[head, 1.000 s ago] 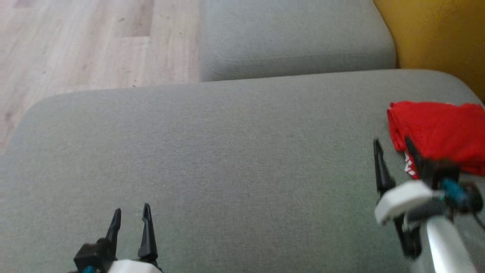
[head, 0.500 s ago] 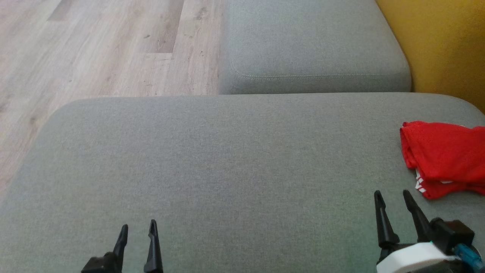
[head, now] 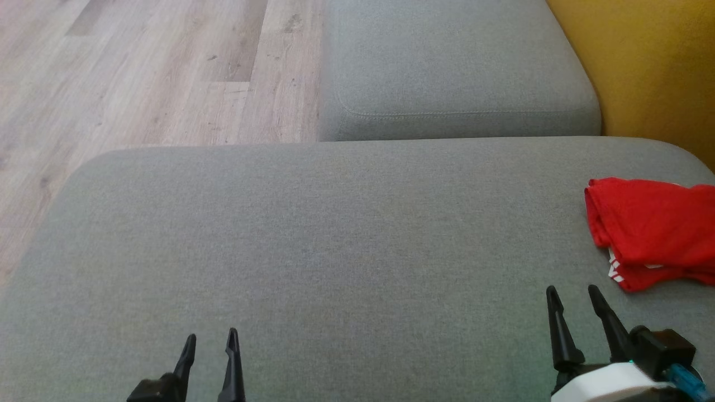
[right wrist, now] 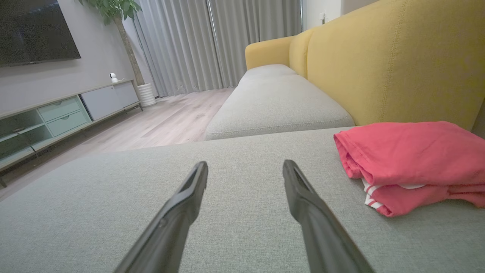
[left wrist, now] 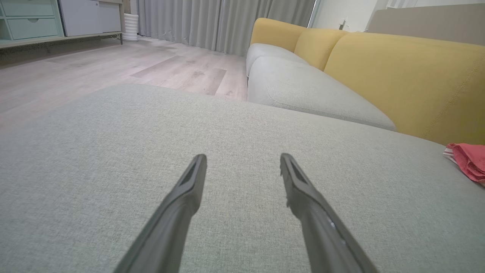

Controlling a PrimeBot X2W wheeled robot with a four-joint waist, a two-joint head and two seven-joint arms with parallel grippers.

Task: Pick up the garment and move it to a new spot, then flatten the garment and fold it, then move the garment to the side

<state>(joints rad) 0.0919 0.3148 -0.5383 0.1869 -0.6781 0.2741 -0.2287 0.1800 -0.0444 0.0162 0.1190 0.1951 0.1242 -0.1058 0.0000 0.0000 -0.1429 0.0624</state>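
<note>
The garment [head: 653,231] is red with white stripes and lies folded at the right end of the grey sofa seat [head: 335,251], close to the yellow backrest. It also shows as a folded garment [right wrist: 413,163] at right in the right wrist view, and an edge of the garment [left wrist: 468,161] sits at the far right of the left wrist view. My right gripper [head: 572,293] stands open near the seat's front, just short and left of the garment, touching nothing. Low at the left, my left gripper [head: 212,338] is open and empty over bare cushion.
A second grey seat cushion [head: 452,67] adjoins at the back. The yellow backrest [head: 648,67] rises along the right. Wooden floor [head: 139,72] lies beyond the seat's left edge. A low cabinet [right wrist: 64,113], a potted plant and curtains stand across the room.
The right gripper has drawn back from the garment's edge toward the seat's front. The head view has shifted too, so the seat and garment sit lower in it.
</note>
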